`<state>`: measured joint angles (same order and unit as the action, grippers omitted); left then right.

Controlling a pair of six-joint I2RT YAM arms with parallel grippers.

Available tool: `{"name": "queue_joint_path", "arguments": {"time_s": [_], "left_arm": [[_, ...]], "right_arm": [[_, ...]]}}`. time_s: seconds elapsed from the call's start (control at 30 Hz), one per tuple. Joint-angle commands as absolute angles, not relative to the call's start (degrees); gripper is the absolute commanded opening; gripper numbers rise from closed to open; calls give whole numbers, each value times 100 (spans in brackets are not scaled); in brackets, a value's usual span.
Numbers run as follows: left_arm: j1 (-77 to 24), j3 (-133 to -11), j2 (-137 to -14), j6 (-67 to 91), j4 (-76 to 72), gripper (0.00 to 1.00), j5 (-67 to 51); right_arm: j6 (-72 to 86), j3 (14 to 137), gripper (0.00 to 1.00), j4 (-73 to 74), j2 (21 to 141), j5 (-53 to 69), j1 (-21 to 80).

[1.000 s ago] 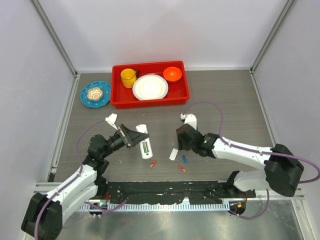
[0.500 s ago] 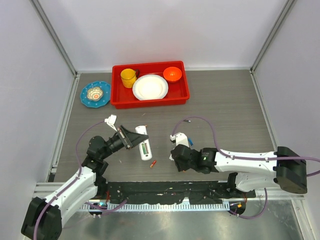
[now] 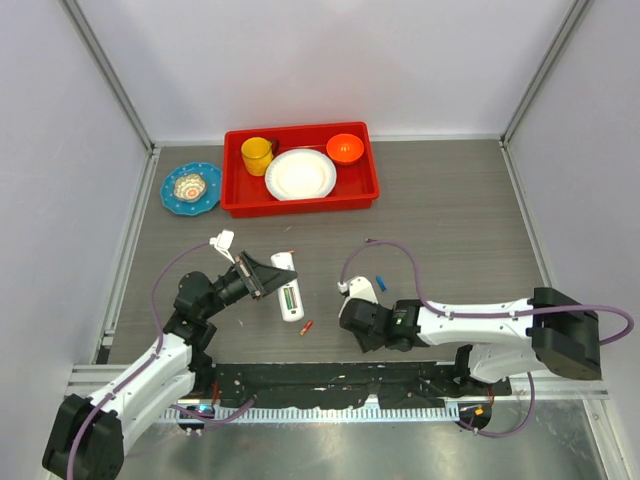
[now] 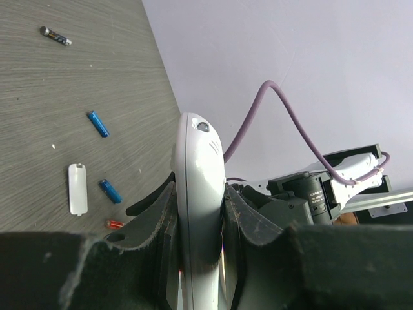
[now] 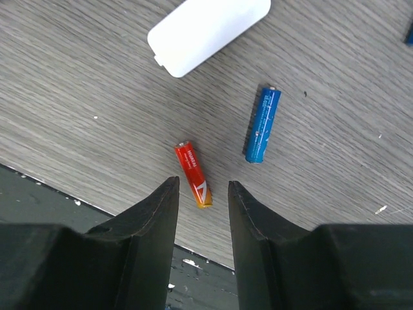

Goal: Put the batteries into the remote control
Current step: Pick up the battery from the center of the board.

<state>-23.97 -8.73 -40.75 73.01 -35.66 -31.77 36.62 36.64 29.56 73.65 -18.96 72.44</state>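
Observation:
My left gripper (image 3: 268,276) is shut on the white remote control (image 3: 291,297), holding it on edge, as the left wrist view (image 4: 199,188) shows. Its recess faces up with something green in it. My right gripper (image 5: 202,187) is open, low over the table, its fingers either side of an orange-red battery (image 5: 193,174). A blue battery (image 5: 262,124) and the white cover piece (image 5: 208,29) lie just beyond it. In the top view the right gripper (image 3: 355,325) hides these. Another orange battery (image 3: 307,327) and a blue one (image 3: 380,281) lie loose.
A red tray (image 3: 300,201) with a yellow cup (image 3: 256,155), white plate (image 3: 300,174) and orange bowl (image 3: 345,148) stands at the back. A blue dish (image 3: 190,188) sits left of it. The table's black front rail (image 3: 330,380) is close behind the right gripper.
My right arm has moved toward the near edge, dropping over the cover piece and two batteries that showed before. The left arm and the remote have not moved.

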Motion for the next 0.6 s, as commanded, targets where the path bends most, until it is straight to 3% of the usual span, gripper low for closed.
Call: {"name": "queue_joint_path", "arguments": {"time_s": [0.0, 0.4, 0.57], "left_arm": [[-2382, -870, -4130, 7251, -3797, 0, -3287], [-2382, -844, -4201, 7269, -3911, 0, -3322], [-2373, -844, -4192, 7286, -3920, 0, -3340]], "right_arm": [[3806, 3788, 41, 3076, 7444, -2092, 7277], [3771, 3788, 36, 3023, 7655, -1855, 7269], [3832, 3762, 27, 2962, 7682, -1846, 7269]]}}
